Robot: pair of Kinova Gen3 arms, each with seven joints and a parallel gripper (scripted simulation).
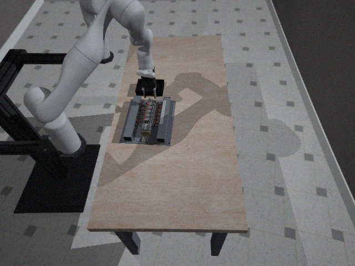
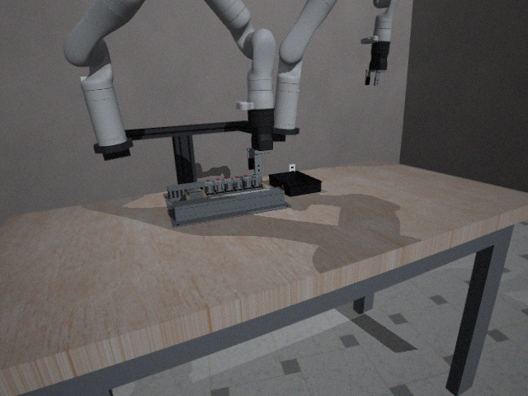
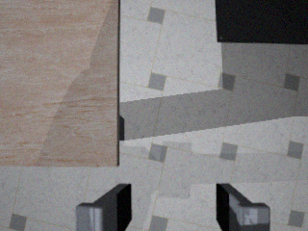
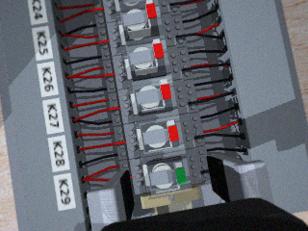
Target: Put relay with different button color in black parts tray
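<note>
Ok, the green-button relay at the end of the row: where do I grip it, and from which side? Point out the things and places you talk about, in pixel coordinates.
Grip the green-button relay (image 4: 164, 177) by its two sides facing the wire rows, coming straight down. The row's next relay (image 4: 156, 136) stands close on one side and a tan end piece (image 4: 170, 198) on the other, while the open jaws already stand toward the wire-row sides. Keeping the grip narrow along the row should spare the neighbour.
</note>
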